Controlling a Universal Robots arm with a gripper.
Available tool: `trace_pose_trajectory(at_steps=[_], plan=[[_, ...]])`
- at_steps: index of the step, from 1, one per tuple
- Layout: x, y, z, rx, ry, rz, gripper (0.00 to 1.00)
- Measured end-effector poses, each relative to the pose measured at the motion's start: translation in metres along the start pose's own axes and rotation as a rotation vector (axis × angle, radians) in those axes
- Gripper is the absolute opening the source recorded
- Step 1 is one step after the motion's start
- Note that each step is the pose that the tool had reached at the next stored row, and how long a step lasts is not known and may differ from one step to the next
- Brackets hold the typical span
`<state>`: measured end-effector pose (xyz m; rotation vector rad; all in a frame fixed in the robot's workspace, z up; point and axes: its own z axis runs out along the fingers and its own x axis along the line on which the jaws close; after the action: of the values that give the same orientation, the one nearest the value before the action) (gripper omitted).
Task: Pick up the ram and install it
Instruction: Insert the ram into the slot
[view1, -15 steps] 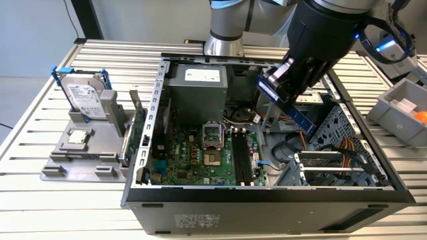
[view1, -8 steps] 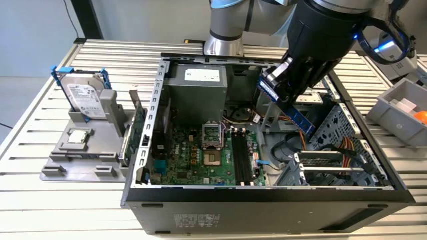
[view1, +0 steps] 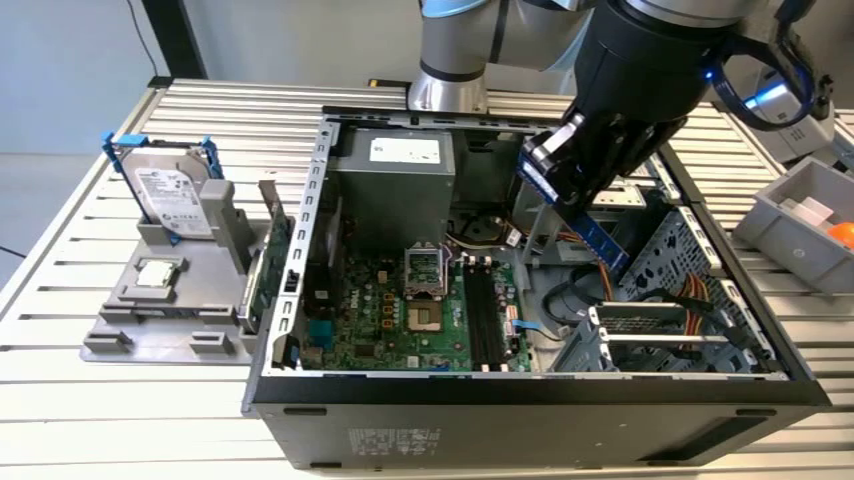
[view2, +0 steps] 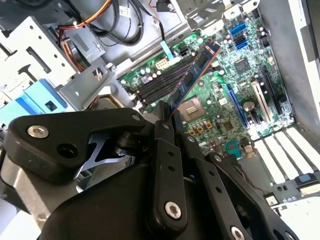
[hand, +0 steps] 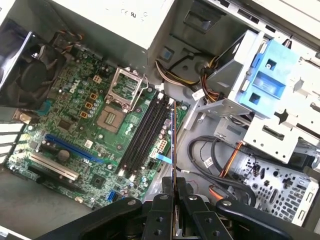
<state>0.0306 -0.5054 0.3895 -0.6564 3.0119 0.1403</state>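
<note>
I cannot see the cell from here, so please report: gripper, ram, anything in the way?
Gripper shut on ram. Ram in air over open case, not seated. Slots bare, nothing across them.

Open computer case (view1: 534, 420) on the slatted table (view1: 134, 440), clock read from the case's middle in the exterior view.

Inside, the power supply (view1: 394, 180) sits at ten, the motherboard (view1: 387, 310) at seven, and the drive cage (view1: 667, 330) at four. The gripper (view1: 587, 190) holds the ram (view1: 603, 243) over the two o'clock side. Outside the case at nine, a parts stand (view1: 147, 330) carries the hard drive (view1: 171, 195) upright, with the processor chip (view1: 158, 270) before it. A bin (view1: 787, 215) lies at three.
</note>
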Motion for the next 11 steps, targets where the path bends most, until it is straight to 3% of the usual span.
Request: trace_pose_trajectory(at_steps=[11], plan=[[0.0001, 0.0000, 0.0006, 0.0067, -0.0028, 0.054, 0.00]])
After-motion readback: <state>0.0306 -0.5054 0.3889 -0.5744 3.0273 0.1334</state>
